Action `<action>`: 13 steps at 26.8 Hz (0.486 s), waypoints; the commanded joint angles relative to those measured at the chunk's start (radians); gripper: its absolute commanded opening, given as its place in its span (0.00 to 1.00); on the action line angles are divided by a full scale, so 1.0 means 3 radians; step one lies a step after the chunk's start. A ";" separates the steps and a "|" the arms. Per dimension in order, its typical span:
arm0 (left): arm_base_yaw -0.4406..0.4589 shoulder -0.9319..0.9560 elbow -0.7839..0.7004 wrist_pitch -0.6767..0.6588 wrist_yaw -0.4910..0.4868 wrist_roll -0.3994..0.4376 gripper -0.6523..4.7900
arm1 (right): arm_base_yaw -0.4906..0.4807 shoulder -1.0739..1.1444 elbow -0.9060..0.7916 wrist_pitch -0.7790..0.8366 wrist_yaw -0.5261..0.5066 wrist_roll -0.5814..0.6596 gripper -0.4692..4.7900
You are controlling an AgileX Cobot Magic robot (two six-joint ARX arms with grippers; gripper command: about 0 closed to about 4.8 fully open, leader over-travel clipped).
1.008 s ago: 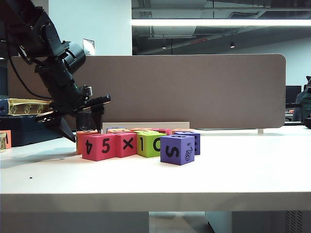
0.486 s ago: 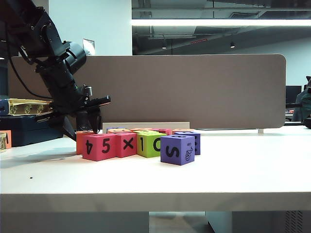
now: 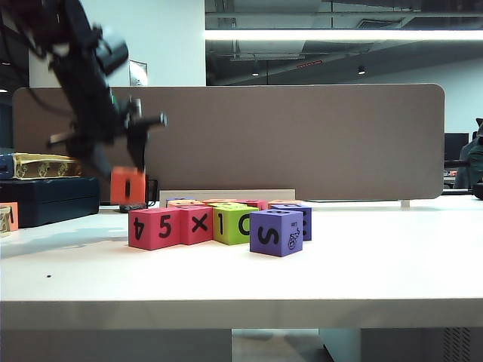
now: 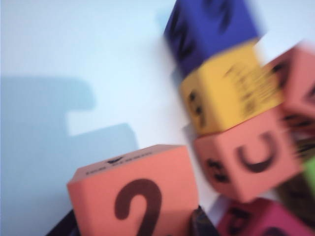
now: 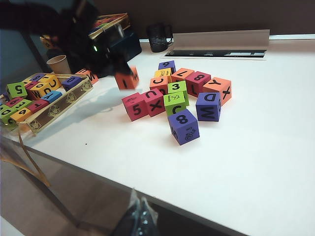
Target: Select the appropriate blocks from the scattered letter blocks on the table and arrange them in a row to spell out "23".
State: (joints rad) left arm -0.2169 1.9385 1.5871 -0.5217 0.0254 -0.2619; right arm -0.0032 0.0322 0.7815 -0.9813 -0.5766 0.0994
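My left gripper [image 3: 123,170] hangs above the table [image 3: 377,264], left of the block cluster, shut on an orange block [image 3: 127,186]. In the left wrist view that orange block [image 4: 132,189] shows a black "2" and sits between the dark fingers [image 4: 203,225]. From the right wrist view it [image 5: 127,79] hangs clear of the cluster. A lime-green block [image 5: 177,88] with "3" on top sits mid-cluster; in the exterior view it [image 3: 234,224] stands behind the front-row green block. My right gripper [image 5: 141,215] is shut and empty, well above table height.
A pink "4/5" cube [image 3: 155,228] and a purple "S" cube [image 3: 275,231] stand at the front of the scattered letter blocks. A tray [image 5: 58,109] of more blocks lies at the left with a paper cup [image 5: 59,63] behind it. A brown partition [image 3: 302,143] closes the back.
The left gripper closed on the orange block at the left end of the row and lifted it off the table. The right arm has not moved.
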 commanded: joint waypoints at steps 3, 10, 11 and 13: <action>-0.0005 -0.0258 0.0301 -0.0418 0.0399 0.0079 0.50 | -0.0003 0.0009 0.0006 0.0047 0.0062 -0.0010 0.09; -0.0051 -0.0463 0.0355 -0.0863 0.0810 0.0089 0.50 | -0.0003 0.0009 0.0004 0.0047 0.0081 -0.0010 0.09; -0.0052 -0.0472 0.0355 -0.0952 0.0819 0.0090 0.50 | -0.0003 0.0009 0.0004 0.0047 0.0081 -0.0010 0.09; -0.0132 -0.0490 0.0355 -0.1326 0.0829 0.0273 0.50 | -0.0003 0.0009 0.0004 0.0047 0.0083 -0.0010 0.09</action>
State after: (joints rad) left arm -0.2440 1.7977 1.6939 -0.8680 0.2687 -0.2188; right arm -0.0032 0.0322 0.7811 -0.9813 -0.5514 0.0990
